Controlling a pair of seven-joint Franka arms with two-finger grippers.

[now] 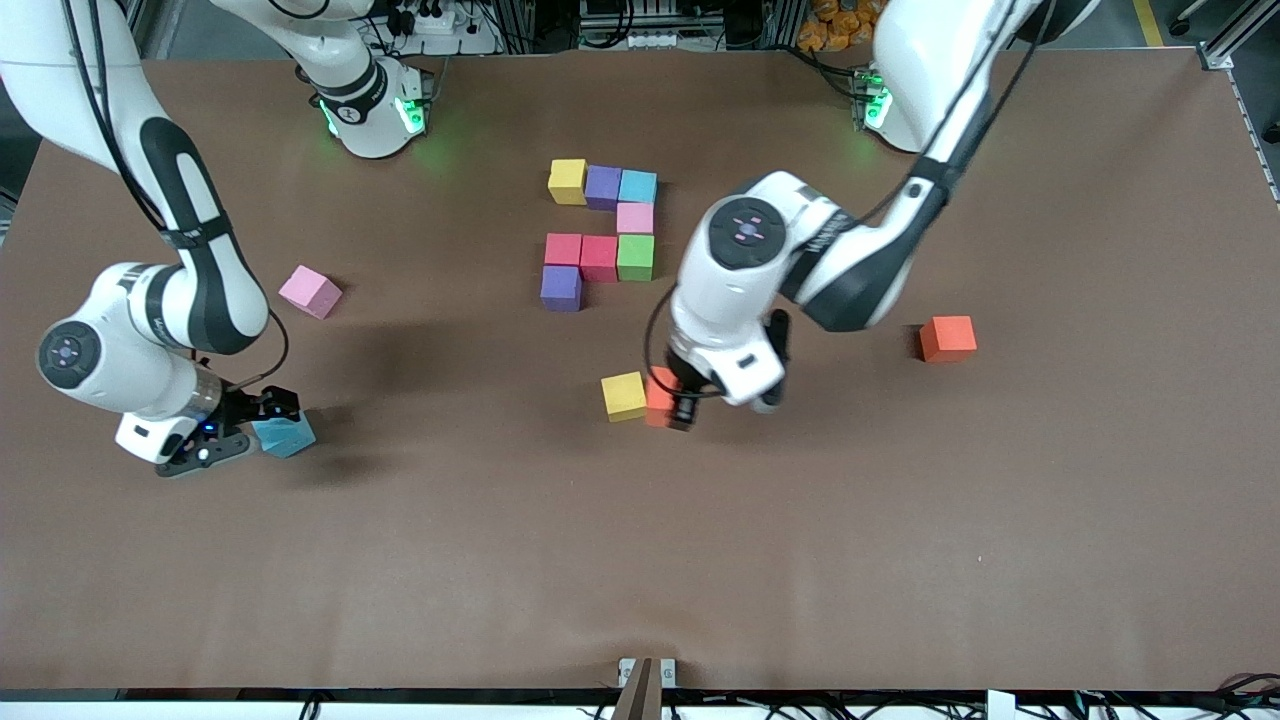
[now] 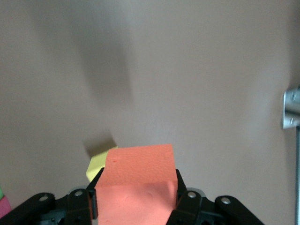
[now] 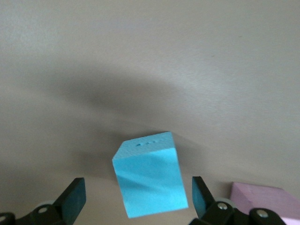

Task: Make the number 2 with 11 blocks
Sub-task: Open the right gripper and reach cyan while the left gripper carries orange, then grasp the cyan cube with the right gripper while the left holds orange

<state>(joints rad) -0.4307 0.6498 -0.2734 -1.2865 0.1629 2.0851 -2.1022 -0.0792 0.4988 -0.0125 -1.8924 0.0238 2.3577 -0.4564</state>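
Observation:
Eight blocks lie joined in the middle of the table as part of the number 2 [image 1: 600,235]: yellow, purple and light blue in the row nearest the bases, then pink, then green and two red, then purple [image 1: 561,288]. My left gripper [image 1: 680,405] [image 2: 136,187] is shut on an orange block [image 1: 660,397] [image 2: 138,187], held high above the table, where a loose yellow block [image 1: 623,396] [image 2: 97,166] lies. My right gripper [image 1: 262,420] [image 3: 138,192] is open, with a tilted light blue block [image 1: 285,435] [image 3: 150,180] between its fingers and a gap on each side.
A loose pink block [image 1: 310,291] [image 3: 262,201] lies toward the right arm's end of the table. Toward the left arm's end there is another orange block [image 1: 947,338]. A metal bracket [image 1: 646,672] [image 2: 291,108] sits at the table edge nearest the front camera.

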